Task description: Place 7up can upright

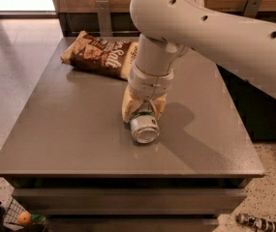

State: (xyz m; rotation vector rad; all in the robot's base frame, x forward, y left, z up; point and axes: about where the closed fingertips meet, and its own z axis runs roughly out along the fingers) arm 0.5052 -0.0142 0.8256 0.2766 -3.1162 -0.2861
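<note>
Noting layout: grey table [69, 144], my arm [215, 28] reaching over it from the right, chip bag [101, 57] at the far edge. My gripper [144, 114] points down near the table's centre. Its fingers [128, 111] are clasped on the far half of the 7up can [145, 128], which lies on its side, shiny end toward the camera. Step: stand it up. Judgement: lift slightly, rotate wrist until the can's axis is vertical, lower base flat, release only once seated. Grip sits off-centre; slip possible.

Arm [215, 28] bends down from the right, gripper [143, 111] low at mid-view, jaws clamping the 7up can [145, 128]
</note>
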